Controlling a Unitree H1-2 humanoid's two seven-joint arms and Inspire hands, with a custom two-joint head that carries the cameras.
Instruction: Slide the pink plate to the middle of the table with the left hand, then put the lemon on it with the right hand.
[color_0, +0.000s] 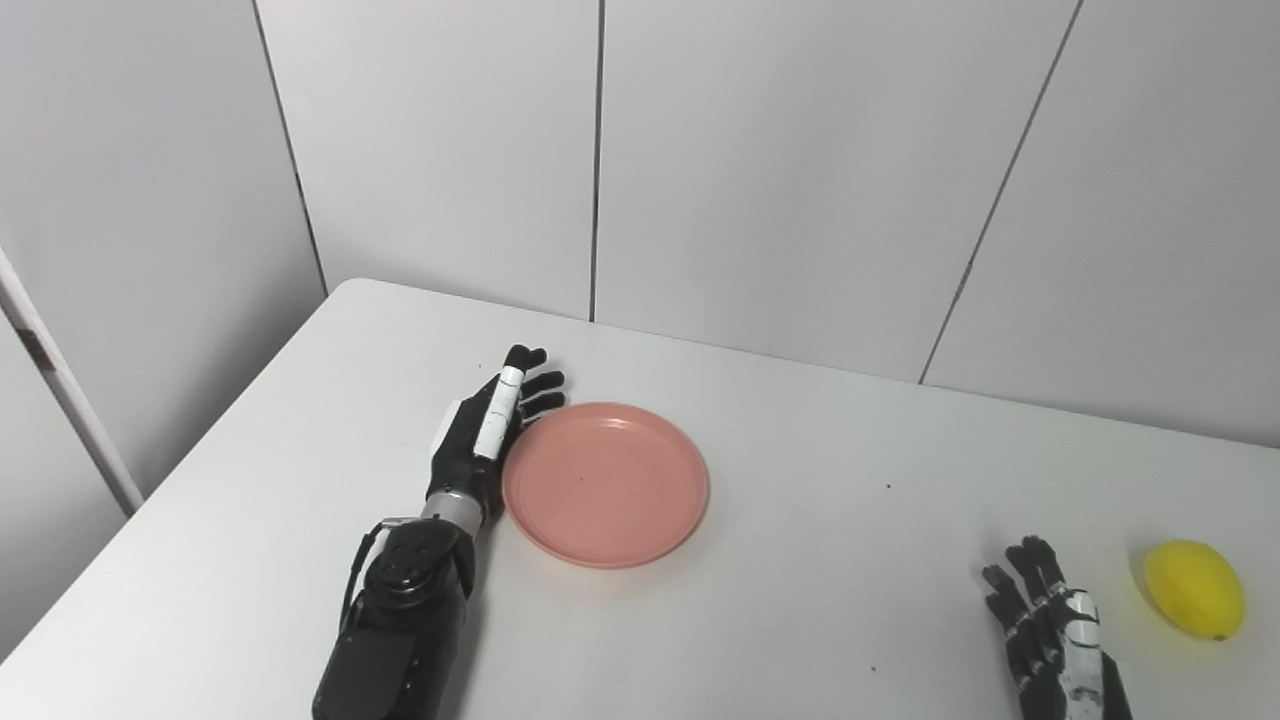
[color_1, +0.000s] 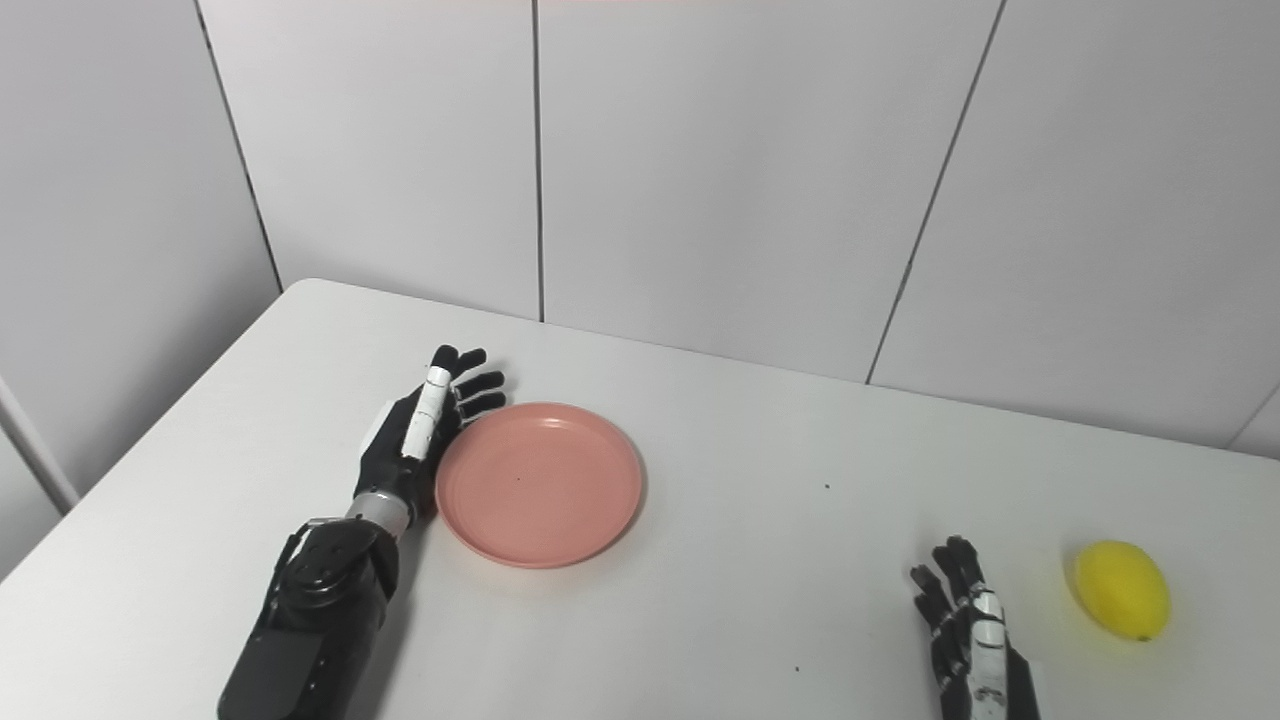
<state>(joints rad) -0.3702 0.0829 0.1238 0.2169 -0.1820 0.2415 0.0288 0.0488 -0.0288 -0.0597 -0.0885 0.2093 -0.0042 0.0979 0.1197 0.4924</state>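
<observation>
1. Left eye view: the pink plate (color_0: 606, 484) is lying flat on the white table (color_0: 820, 480), left of the table's middle. The left robot hand (color_0: 486, 430) is resting on edge just beside the plate's left rim, fingers straight and spread, holding nothing, its side touching or almost touching the rim.
2. Left eye view: the lemon (color_0: 1194, 588) is sitting on the table near the right edge, well apart from the plate. The right robot hand (color_0: 1050, 625) is lying just left of the lemon, fingers apart and empty, not touching it.
3. Right eye view: the plate (color_1: 540, 484) is showing the same bare pink surface. The left robot hand (color_1: 425, 425) is pressing close to its rim, and the right robot hand (color_1: 968, 630) is waiting open near the lemon (color_1: 1123, 590).
</observation>
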